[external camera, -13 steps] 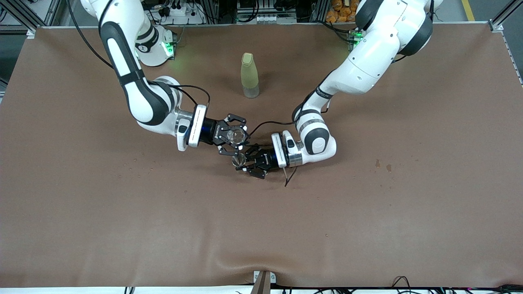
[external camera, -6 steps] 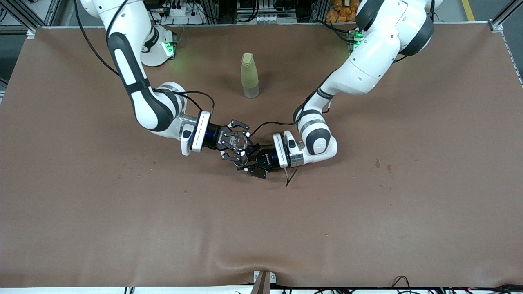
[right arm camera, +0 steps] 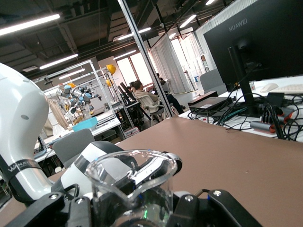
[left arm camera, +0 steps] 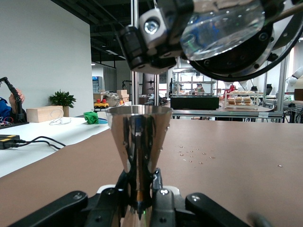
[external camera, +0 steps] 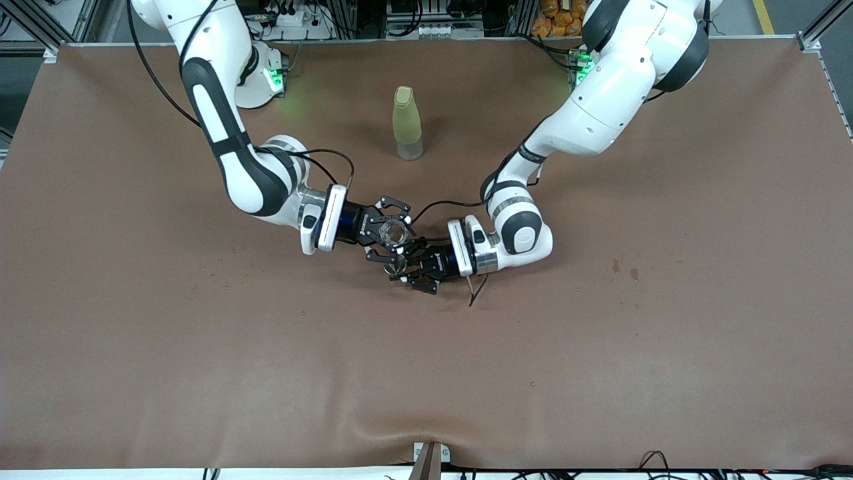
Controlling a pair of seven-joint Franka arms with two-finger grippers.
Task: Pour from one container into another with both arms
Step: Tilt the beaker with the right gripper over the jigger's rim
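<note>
My right gripper (external camera: 390,235) is shut on a clear glass beaker (external camera: 394,232) with a pouring lip (right arm camera: 132,182). My left gripper (external camera: 402,269) is shut on the waist of a steel double-cone jigger (external camera: 395,265), which stands upright in the left wrist view (left arm camera: 138,137). The two grippers almost touch over the middle of the table. In the left wrist view the beaker (left arm camera: 222,23) hangs just above and beside the jigger's rim, in the right gripper's black fingers (left arm camera: 142,40). I cannot tell whether any liquid is in either vessel.
A tall yellow-green bottle (external camera: 407,123) with a cap stands farther from the front camera than the grippers. Small droplets (left arm camera: 194,156) dot the brown table cover (external camera: 200,347). A dark stain (external camera: 623,269) lies toward the left arm's end. A loose cable (external camera: 474,291) hangs by the left wrist.
The right gripper has carried the beaker toward the left gripper and lower, closing the gap to the jigger. The left gripper has barely shifted.
</note>
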